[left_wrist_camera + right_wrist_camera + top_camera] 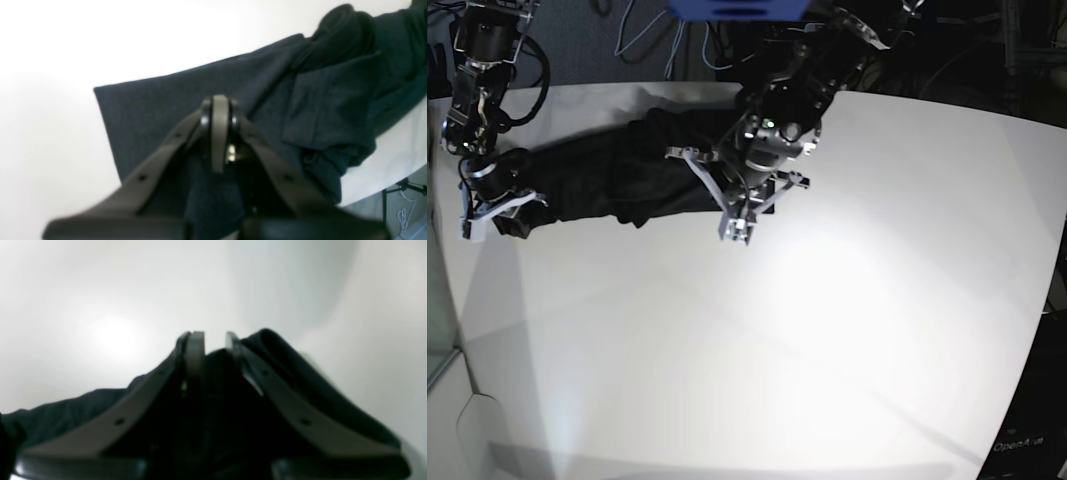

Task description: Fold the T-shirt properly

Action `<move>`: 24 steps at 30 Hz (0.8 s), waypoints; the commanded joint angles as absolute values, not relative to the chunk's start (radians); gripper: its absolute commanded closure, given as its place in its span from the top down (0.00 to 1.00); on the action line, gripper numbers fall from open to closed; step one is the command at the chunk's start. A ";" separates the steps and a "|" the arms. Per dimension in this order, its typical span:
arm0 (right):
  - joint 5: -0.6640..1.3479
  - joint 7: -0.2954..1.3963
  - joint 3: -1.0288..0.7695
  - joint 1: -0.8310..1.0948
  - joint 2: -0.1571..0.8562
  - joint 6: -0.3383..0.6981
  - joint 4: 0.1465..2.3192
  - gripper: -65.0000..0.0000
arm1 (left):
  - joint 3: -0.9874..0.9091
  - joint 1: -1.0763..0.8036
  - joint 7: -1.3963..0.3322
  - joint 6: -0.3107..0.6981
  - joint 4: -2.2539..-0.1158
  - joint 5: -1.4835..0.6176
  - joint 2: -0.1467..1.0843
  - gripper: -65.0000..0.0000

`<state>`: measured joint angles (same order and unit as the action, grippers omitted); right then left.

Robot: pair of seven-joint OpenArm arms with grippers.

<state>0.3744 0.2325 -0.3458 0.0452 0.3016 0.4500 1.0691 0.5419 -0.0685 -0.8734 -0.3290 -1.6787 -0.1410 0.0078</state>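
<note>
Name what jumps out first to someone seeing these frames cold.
The black T-shirt lies bunched in a long dark strip across the far left of the white table. One arm works each end: the left gripper is at the strip's right end, jaws shut with nothing between the fingers, above the dark fabric in its wrist view. The right gripper is at the table's left edge, with cloth between its fingers.

1. Base view: high, angled down over the whole white table (827, 330).
2. Wrist views: very close, low, looking along their own fingers.
3. All three share the T-shirt (617, 170).
</note>
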 commanded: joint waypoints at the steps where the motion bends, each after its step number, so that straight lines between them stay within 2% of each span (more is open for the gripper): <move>1: 0.297 0.447 -0.328 0.076 0.282 0.452 1.044 0.14 | 0.538 -0.073 -0.858 -0.325 -1.695 -0.143 0.001 0.00; 7: 0.297 0.447 -0.328 0.073 0.282 0.452 1.044 0.14 | 0.538 -0.084 -0.860 -0.325 -1.685 -0.142 0.019 0.00; 13: 0.297 0.447 -0.328 0.073 0.282 0.452 1.044 0.14 | 0.535 -0.076 -0.855 -0.326 -1.570 -0.142 0.028 0.00; 18: 0.297 0.447 -0.326 0.070 0.285 0.452 1.053 0.14 | 0.522 -0.064 -0.786 -0.326 -1.486 -0.137 0.035 0.00; 24: 0.297 0.455 -0.326 0.102 0.286 0.452 1.188 0.14 | 0.447 -0.059 -0.774 -0.323 -1.460 -0.143 0.054 0.00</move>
